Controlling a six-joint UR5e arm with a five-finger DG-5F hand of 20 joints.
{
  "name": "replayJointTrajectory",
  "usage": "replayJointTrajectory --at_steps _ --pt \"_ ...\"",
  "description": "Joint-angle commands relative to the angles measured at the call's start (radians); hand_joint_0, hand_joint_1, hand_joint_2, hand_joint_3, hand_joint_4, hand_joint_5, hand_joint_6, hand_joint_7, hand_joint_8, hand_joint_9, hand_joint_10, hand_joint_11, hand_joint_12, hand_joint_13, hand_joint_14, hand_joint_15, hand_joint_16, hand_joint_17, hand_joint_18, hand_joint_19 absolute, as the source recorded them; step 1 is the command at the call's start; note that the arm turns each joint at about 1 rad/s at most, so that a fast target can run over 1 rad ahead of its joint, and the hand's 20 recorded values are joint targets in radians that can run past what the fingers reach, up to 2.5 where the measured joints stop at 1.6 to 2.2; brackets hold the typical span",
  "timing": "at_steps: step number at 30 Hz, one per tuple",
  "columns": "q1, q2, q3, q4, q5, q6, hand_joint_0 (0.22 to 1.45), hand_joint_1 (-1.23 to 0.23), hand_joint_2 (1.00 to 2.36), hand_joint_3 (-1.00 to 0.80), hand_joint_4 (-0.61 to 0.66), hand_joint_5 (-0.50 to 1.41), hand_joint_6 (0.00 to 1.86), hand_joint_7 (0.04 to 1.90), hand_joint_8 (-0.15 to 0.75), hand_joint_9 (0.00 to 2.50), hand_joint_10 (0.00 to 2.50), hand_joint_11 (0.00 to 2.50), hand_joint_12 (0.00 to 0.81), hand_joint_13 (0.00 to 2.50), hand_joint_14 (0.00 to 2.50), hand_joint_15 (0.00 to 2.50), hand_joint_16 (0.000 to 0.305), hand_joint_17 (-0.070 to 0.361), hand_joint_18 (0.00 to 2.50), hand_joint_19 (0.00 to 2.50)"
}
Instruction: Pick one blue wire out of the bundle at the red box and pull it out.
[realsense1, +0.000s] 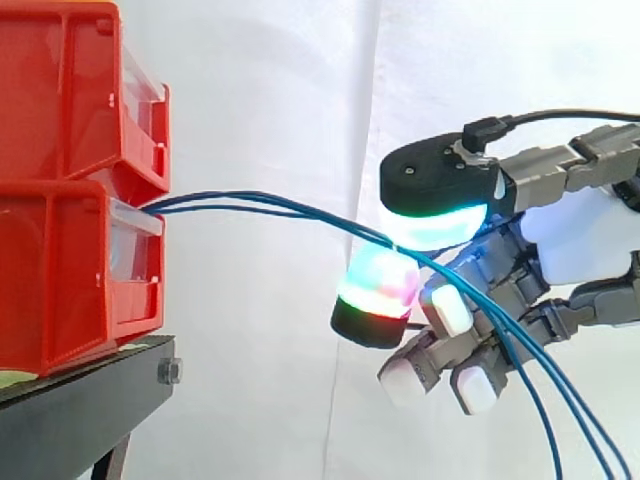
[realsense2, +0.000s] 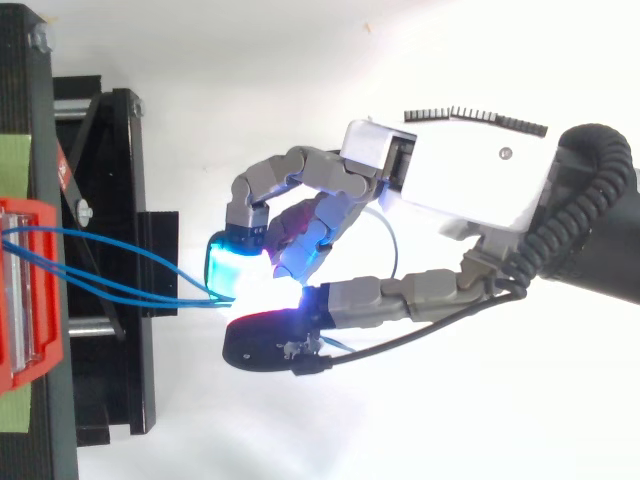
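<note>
Blue wires (realsense1: 250, 194) come out of the gap between two stacked red boxes (realsense1: 60, 270) at the left and arc rightward to my hand (realsense1: 580, 240). The hand is shut on the wires: a cyan-glowing pad (realsense1: 435, 222) presses from above against a green-and-red glowing pad (realsense1: 378, 290) below. I cannot tell whether one wire or more sits in the pinch. Past the pinch the wires drop toward the lower right. From above, the wires (realsense2: 150, 298) run from the red box (realsense2: 20, 300) to the hand (realsense2: 470, 180), slightly slack.
The boxes sit on a black stand (realsense1: 80, 400), seen from above as a dark frame (realsense2: 110, 200) left of the hand. A white curtain hangs behind. The remaining fingers curl under the wires with white pads (realsense1: 405, 382).
</note>
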Motion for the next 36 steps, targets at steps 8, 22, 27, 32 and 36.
replayJointTrajectory --at_steps 8,22,27,32,36 --pt "0.002 0.000 0.000 0.000 0.000 0.000 0.58 -0.80 1.02 -0.07 0.10 -0.11 0.86 0.92 0.254 1.17 0.02 0.57 0.407 0.72 0.02 0.40 0.068 0.153 0.69 0.73" --pt "0.003 0.005 0.011 -0.001 0.002 0.000 0.59 -0.81 1.01 0.05 0.09 -0.12 0.86 0.88 0.274 1.11 0.02 0.48 0.421 0.73 0.01 0.38 0.073 0.163 0.74 0.71" --pt "0.002 0.005 0.018 -0.018 0.000 0.000 0.59 -0.79 1.00 0.10 -0.05 -0.10 0.86 0.96 0.268 1.15 0.02 0.39 0.413 0.73 0.01 0.33 0.074 0.166 0.76 0.70" --pt "0.003 0.005 0.018 -0.020 0.000 0.000 0.62 -0.81 1.10 0.14 -0.19 -0.12 0.88 1.04 0.264 1.10 0.02 0.42 0.403 0.71 0.01 0.36 0.071 0.160 0.74 0.70" --pt "0.002 0.005 0.018 -0.020 0.002 0.000 0.57 -0.83 1.02 -0.08 0.05 -0.11 0.85 1.00 0.244 1.14 0.02 0.42 0.382 0.70 0.01 0.36 0.066 0.150 0.70 0.73"
